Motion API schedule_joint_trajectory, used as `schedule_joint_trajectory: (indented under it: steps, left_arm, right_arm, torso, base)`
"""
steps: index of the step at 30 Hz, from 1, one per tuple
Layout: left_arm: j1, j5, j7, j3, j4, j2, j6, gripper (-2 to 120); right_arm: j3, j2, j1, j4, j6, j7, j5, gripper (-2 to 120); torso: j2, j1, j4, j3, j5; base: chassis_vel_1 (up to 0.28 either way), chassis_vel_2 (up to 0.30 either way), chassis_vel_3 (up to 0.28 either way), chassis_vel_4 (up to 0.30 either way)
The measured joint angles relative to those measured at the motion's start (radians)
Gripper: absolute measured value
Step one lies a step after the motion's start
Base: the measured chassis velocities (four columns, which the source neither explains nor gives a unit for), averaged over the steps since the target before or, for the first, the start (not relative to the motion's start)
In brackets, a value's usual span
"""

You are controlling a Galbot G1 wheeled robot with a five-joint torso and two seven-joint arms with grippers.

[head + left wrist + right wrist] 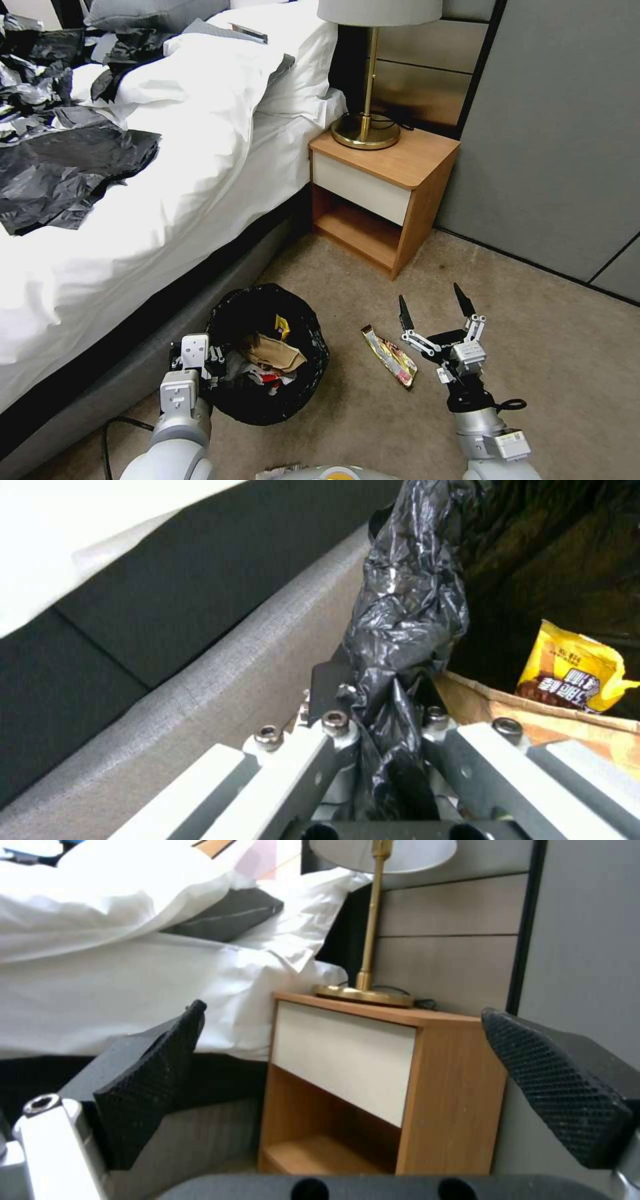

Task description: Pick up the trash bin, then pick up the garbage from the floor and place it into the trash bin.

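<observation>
Black liner covers one trash bin (267, 353) at lower centre of the head view, its rim pinched in the left gripper (207, 363). Inside lie one brown paper bag (277, 353) and one yellow wrapper (283, 326). One foil wrapper (390, 355) lies on the carpet (567, 360), just left of the right gripper (435, 308), spread wide and empty.

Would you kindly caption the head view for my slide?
Left gripper grips the trash bin rim beside the bed; open right gripper hovers near a floor wrapper.

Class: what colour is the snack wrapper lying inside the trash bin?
Yellow with brown print, clearest in the left wrist view.
</observation>
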Motion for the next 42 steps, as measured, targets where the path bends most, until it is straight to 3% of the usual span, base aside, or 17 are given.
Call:
schedule_joint_trajectory:
  steps: [5,7,15,18,22,26,42]
  left_arm:
    - [0.002,0.000,0.000,0.000,-0.003,0.000,0.000,1]
    - [0.005,0.000,-0.001,0.000,-0.005,0.000,-0.001,1]
    - [0.016,0.003,-0.001,0.001,-0.011,0.000,-0.005,1]
    - [0.022,0.004,-0.002,0.000,-0.013,0.000,-0.007,1]
    - [0.022,0.005,-0.002,0.000,-0.014,0.000,-0.007,1]
    - [0.021,0.007,-0.002,0.001,-0.014,0.000,-0.007,1]
    - [0.032,0.015,-0.003,0.005,-0.019,-0.005,-0.008,1]
  right_arm:
    - [-0.002,-0.031,-0.011,0.004,-0.053,-0.016,0.003,100]
    - [-0.017,-0.083,-0.016,-0.004,-0.157,-0.059,0.025,100]
    - [-0.087,-0.174,0.061,-0.076,-0.336,-0.095,0.099,100]
    - [-0.127,-0.230,0.123,-0.134,-0.447,-0.151,0.143,100]
    - [-0.157,-0.248,0.178,-0.203,-0.508,-0.183,0.149,100]
    - [-0.172,-0.246,0.234,-0.298,-0.553,-0.214,0.152,100]
    - [-0.170,-0.152,0.374,-0.611,-0.550,-0.267,0.106,100]
  torso:
    - [0.000,0.000,-0.0002,0.000,0.0002]
    - [0.000,0.000,-0.0001,0.000,-0.0001]
    - [0.000,0.000,0.0000,0.000,0.0001]
    - [0.000,0.000,-0.0001,0.000,-0.0001]
    - [0.000,0.000,-0.0001,0.000,0.0000]
    - [0.000,0.000,-0.0001,0.000,-0.0001]
    - [0.000,0.000,0.0000,0.000,0.0000]
  base:
    - [0.000,0.000,0.000,0.000]
    - [0.000,0.000,0.000,0.000]
    - [0.000,0.000,0.000,0.000]
    - [0.000,0.000,0.000,0.000]
    - [0.000,0.000,0.000,0.000]
    - [0.000,0.000,0.000,0.000]
    - [0.000,0.000,0.000,0.000]
